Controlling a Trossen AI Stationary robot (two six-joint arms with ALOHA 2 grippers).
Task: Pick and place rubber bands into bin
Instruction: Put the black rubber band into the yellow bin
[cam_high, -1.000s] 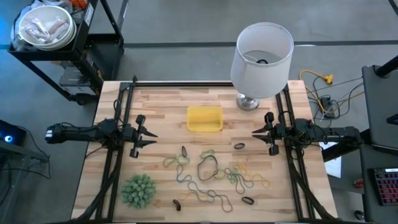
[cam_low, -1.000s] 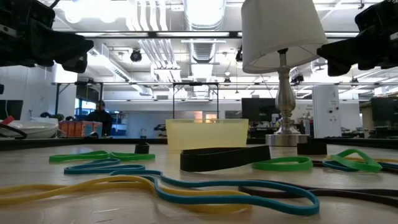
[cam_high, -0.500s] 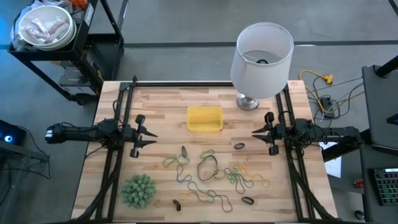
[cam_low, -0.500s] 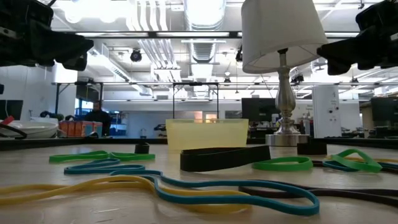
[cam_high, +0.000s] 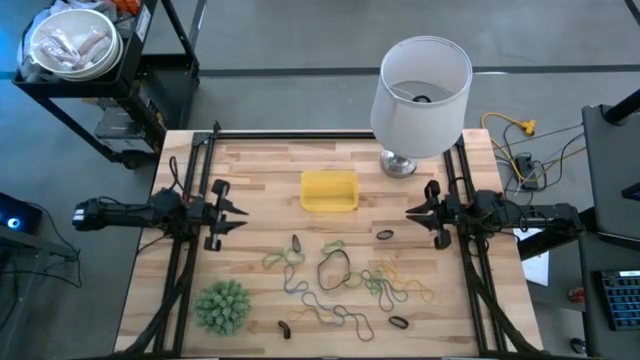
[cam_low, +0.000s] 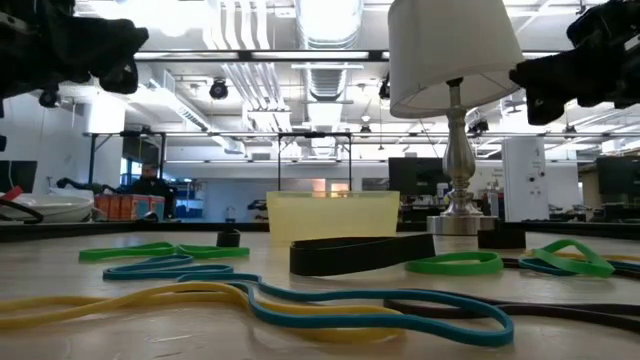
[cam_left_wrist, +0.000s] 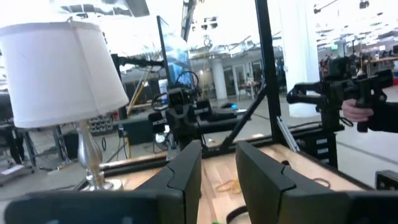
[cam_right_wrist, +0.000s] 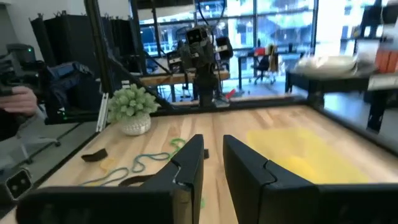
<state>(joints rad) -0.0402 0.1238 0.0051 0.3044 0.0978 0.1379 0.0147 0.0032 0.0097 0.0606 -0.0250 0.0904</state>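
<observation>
Several rubber bands (cam_high: 345, 282) in yellow, green, teal and black lie loose on the near half of the wooden table, also seen close up in the low view (cam_low: 300, 300). The yellow bin (cam_high: 329, 190) stands flat at the table's middle, toward the far side. My left gripper (cam_high: 243, 214) hovers over the left side, open by a narrow gap (cam_left_wrist: 217, 155), its fingers aimed toward the table's right. My right gripper (cam_high: 409, 212) hovers over the right side, open by a narrow gap (cam_right_wrist: 213, 149), facing the left gripper. Neither gripper has anything between its fingers.
A white-shaded lamp (cam_high: 421, 95) stands on its metal base (cam_high: 398, 163) at the far right, beside the bin. A spiky green plant (cam_high: 221, 305) sits at the near left corner. Black frame rails run along both table sides. A person's hand (cam_left_wrist: 356, 112) holds a handle beyond the table.
My left gripper has tipped its fingers upward and now sits a little higher in the low view. My right gripper has barely moved. The rubber bands and the bin have stayed where they were.
</observation>
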